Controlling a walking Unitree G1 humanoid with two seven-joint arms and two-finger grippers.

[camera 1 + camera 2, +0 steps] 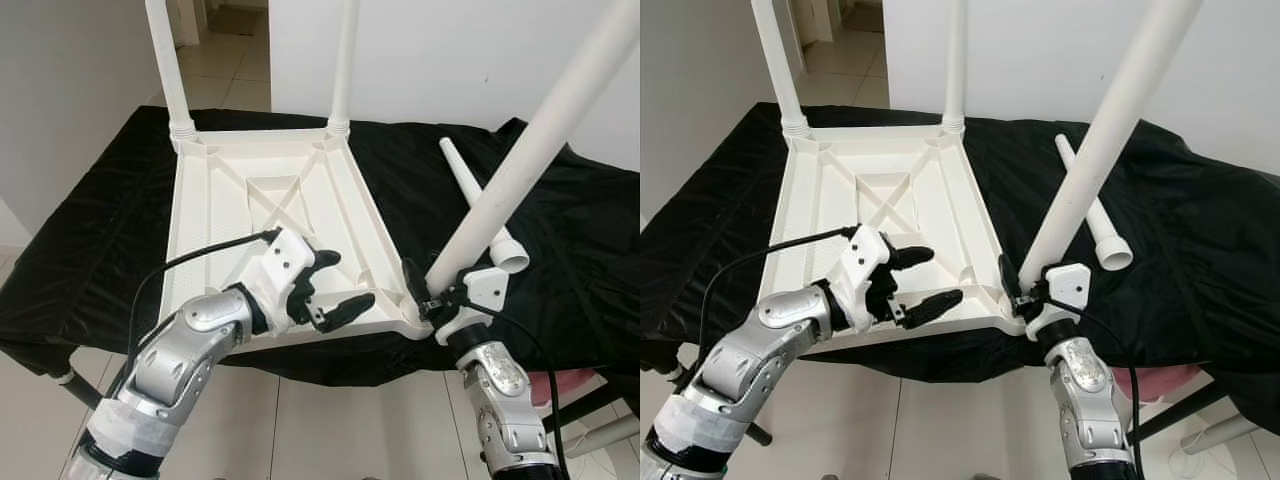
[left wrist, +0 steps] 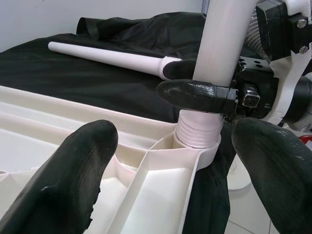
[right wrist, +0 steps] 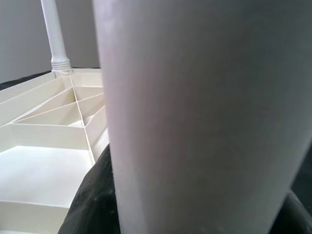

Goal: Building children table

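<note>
Two grippers work at the near edge of the upturned white tabletop (image 1: 270,200) on the black cloth (image 1: 580,230). Right gripper (image 1: 428,300) is clamped on a leg (image 1: 530,150) standing in the near right corner socket. Left gripper (image 1: 335,285) hovers spread wide beside it, holding nothing. Farther right lies a loose leg (image 1: 480,205); two fitted legs (image 1: 168,60) stand at the far corners.

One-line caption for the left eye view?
Right gripper holds a white leg in the upturned tabletop's near corner socket; left gripper hovers open.
</note>
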